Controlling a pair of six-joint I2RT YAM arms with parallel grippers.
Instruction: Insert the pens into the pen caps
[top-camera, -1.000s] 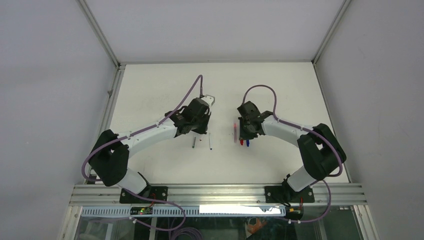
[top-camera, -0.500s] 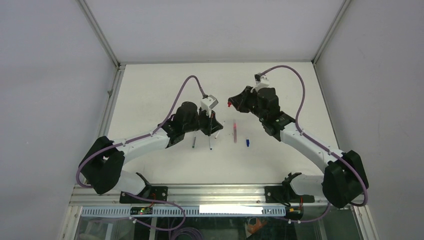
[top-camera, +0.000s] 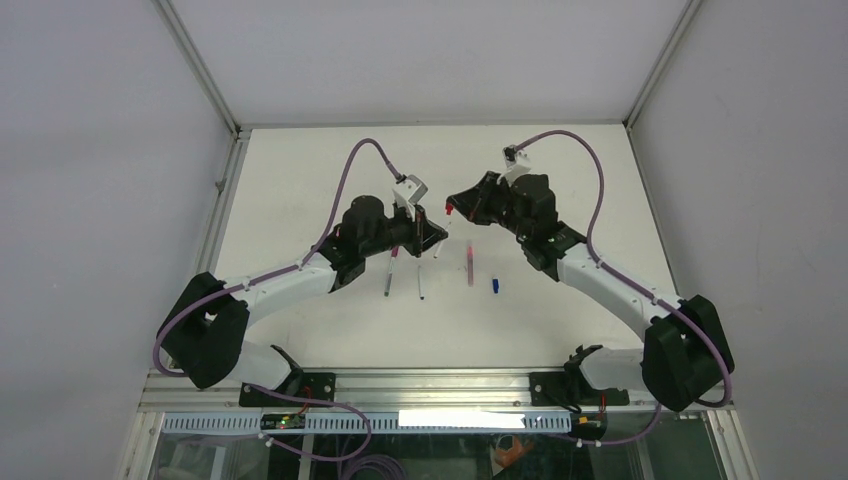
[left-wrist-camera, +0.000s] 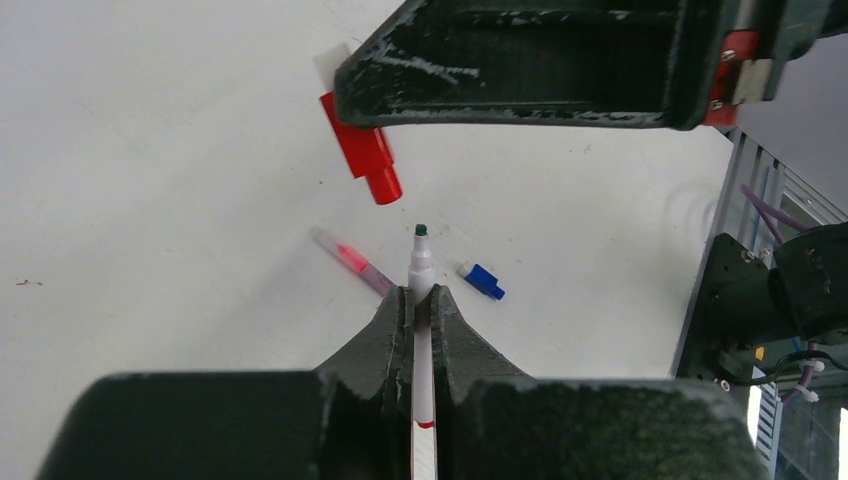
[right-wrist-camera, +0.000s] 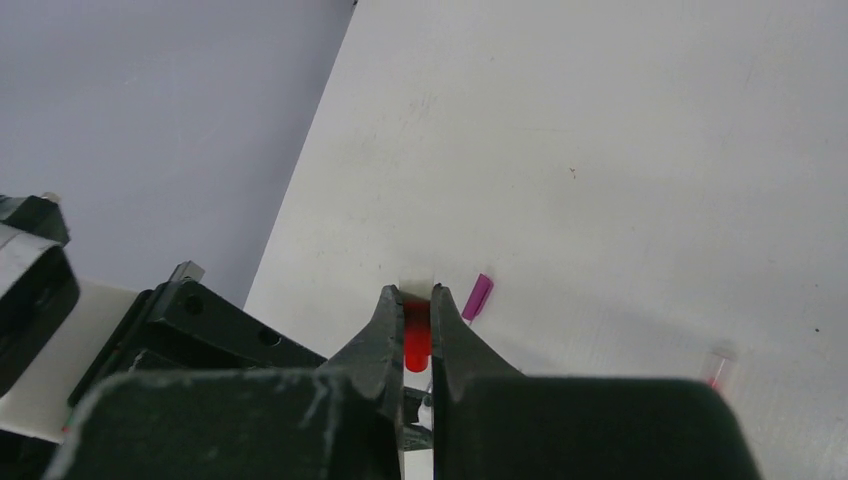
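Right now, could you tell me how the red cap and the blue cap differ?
The red cap is pinched in the shut right gripper; the blue cap is held by nothing. The red cap hangs above the table, close to the tip of the pen; the blue cap lies flat on the table. Both are short, stubby plastic caps.

White pen (left-wrist-camera: 421, 272) in my left jaws, its dark tip just short of the red cap (left-wrist-camera: 362, 160) pinched in my right jaws.
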